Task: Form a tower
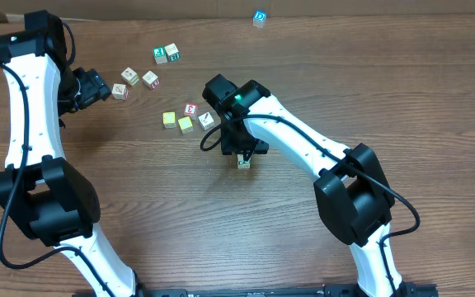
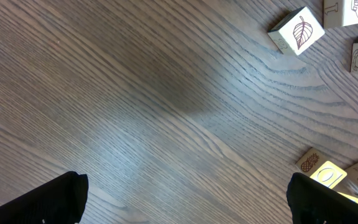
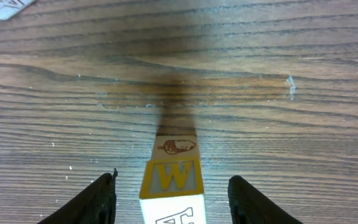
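Observation:
The tower is a short stack of letter cubes. Its upper cube shows a yellow-framed "W" on the side and a white top face, and the cube beneath shows a brown acorn. In the overhead view the tower stands near the table's middle, partly hidden under my right gripper. My right gripper straddles the upper cube with a gap on each side, open and not touching it. At the far left my left gripper is wide open over bare wood, and the left wrist view shows nothing between the fingers of my left gripper.
Loose cubes lie behind the tower: yellow ones, a red one, a white one, pale ones and green ones. A blue cube sits at the far edge. A leaf cube shows in the left wrist view.

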Motion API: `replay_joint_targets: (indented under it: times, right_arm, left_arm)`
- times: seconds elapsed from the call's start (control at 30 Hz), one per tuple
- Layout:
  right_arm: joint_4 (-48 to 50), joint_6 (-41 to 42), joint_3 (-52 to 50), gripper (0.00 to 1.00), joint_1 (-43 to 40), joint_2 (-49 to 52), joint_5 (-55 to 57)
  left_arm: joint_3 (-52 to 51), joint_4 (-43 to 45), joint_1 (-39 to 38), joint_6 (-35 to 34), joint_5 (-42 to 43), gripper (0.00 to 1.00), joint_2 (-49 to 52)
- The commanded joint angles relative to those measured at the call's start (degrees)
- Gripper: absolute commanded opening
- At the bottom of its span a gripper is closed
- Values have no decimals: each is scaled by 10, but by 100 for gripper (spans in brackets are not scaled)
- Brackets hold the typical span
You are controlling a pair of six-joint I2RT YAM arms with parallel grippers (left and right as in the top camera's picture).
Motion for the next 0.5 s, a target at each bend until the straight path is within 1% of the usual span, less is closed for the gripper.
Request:
replay_joint_targets:
  times: [0.0,0.2,0.4,0.47]
  right_arm:
    - [-1,0,-7,52,0,0,4]
    - [-13,0,-8,44,0,0,-6]
    - [-13,0,-8,43,0,0,-10]
    - [-13,0,-8,40,0,0,-10]
  left_arm:
    - [7,1,-1,3,2,99,-9]
    - [7,0,-1,3,1,100,-9]
    - [7,0,-1,2,2,100,-9]
    - [7,0,-1,3,2,99,-9]
